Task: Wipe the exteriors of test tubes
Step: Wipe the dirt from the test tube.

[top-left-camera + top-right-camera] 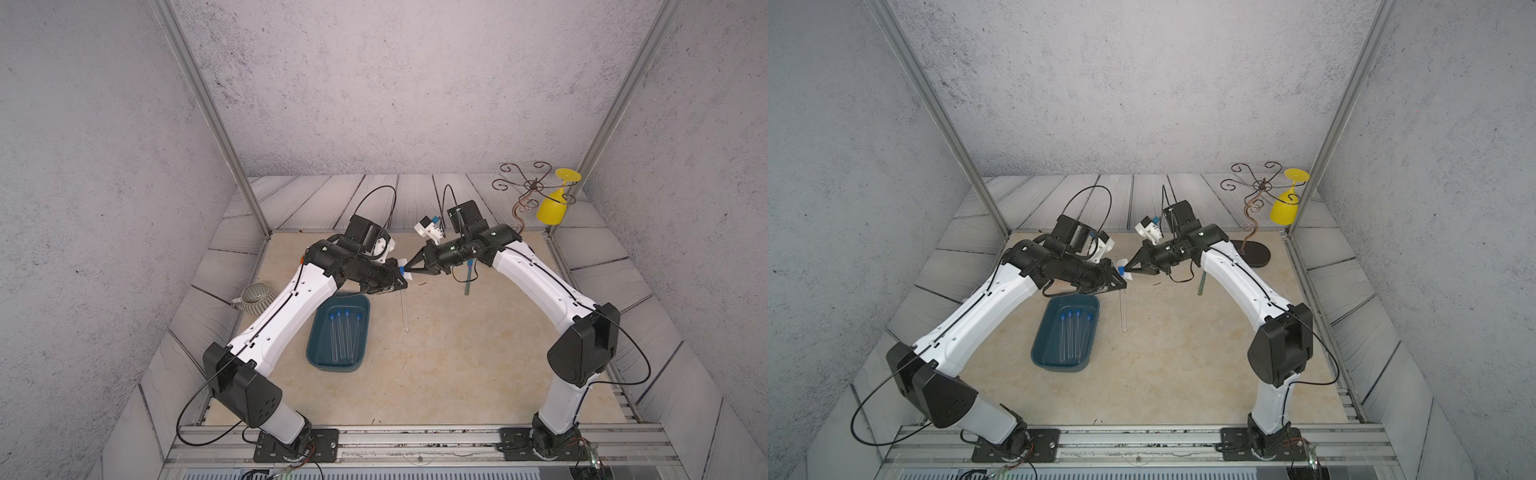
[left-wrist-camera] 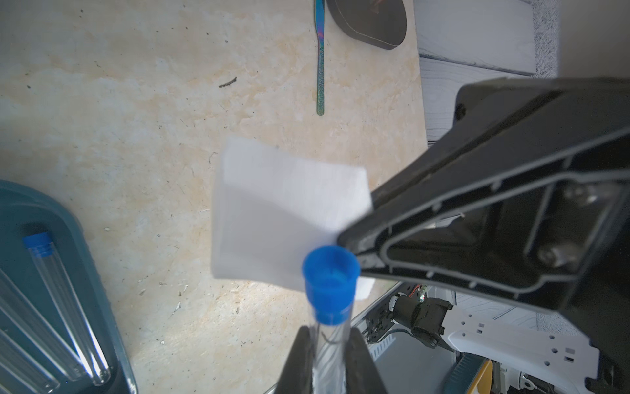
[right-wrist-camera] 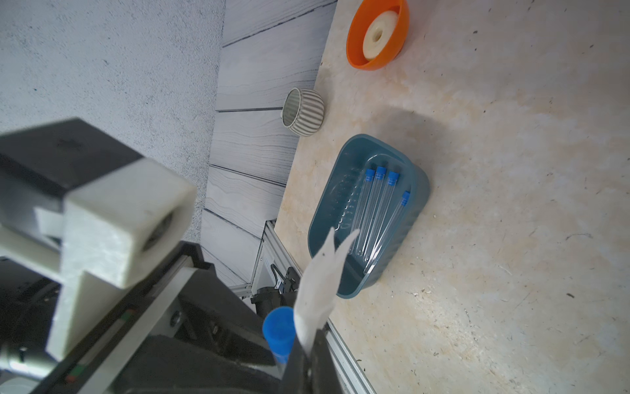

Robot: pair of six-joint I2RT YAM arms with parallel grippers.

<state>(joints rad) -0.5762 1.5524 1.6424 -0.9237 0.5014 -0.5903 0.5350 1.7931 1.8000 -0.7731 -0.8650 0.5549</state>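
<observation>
Over beige tabletop (image 1: 457, 365) we pinch one test tube (image 1: 405, 311) below its cap (image 2: 330, 273) in the left gripper (image 2: 328, 344), so the right gripper (image 3: 306, 351), pinching a wipe (image 3: 318, 283), can reach it.

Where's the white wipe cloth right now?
The white wipe cloth is above mid-table in both top views, pinched in the right gripper, beside the blue cap of the clear test tube the left gripper holds.

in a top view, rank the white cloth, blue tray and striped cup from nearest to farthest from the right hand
1. white cloth: pinched in the right hand itself.
2. blue tray: lower down, on its left side and nearer the front.
3. striped cup: farthest, out at the far left edge.
</observation>
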